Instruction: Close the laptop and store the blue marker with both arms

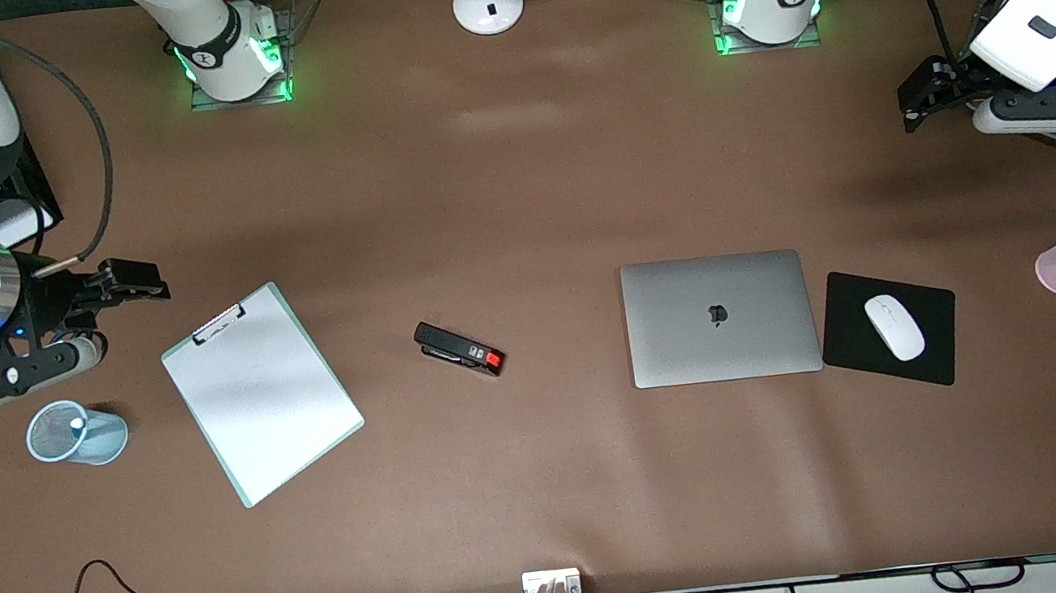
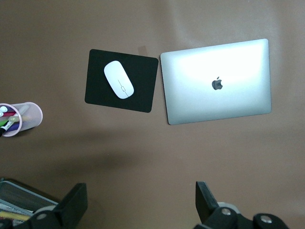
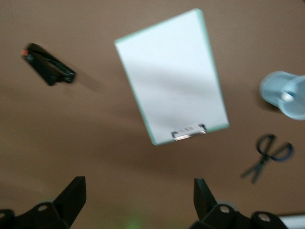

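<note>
Laptop (image 1: 718,317) sits shut on the table, right beside the black mouse pad (image 1: 848,318). Blue marker isn't anywhere I can make out. Left gripper (image 2: 141,206) and right gripper (image 3: 139,200) both hang up high, jaws spread wide, holding nothing.

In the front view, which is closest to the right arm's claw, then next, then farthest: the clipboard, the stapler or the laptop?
From the right claw:
1. Clipboard, toward the right arm's end of the table.
2. Stapler, mid-table.
3. Laptop, closed, toward the left arm's end.
</note>
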